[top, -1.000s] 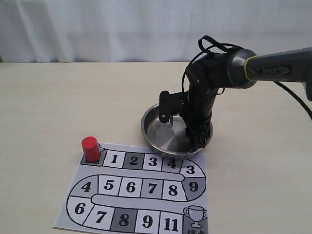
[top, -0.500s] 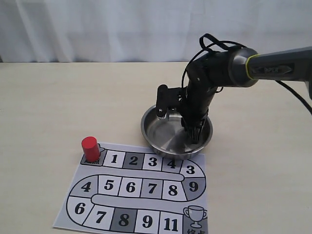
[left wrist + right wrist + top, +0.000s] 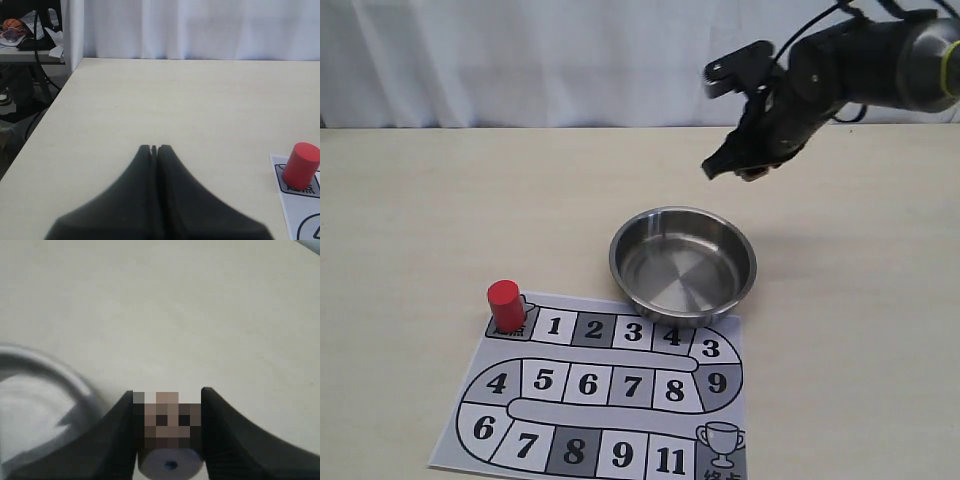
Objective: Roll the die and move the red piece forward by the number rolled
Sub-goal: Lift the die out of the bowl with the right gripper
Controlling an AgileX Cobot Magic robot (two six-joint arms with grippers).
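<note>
The die, a tan cube with dark pips, sits clamped between the two black fingers of my right gripper. In the exterior view that gripper hangs in the air above the table, behind the steel bowl. The red piece stands upright on the start square at the upper left corner of the paper board. My left gripper is shut with nothing in it, held up over bare table, and the red piece shows off to one side of it. The left arm is outside the exterior view.
The board's numbered track runs from the start square to a trophy square at its lower right. The bowl stands just behind the board's top edge. A white curtain backs the table. The table's side edge shows in the left wrist view.
My right gripper closed on the die inside the bowl, then rose out of it and moved back and to the right. The red piece has not moved.
</note>
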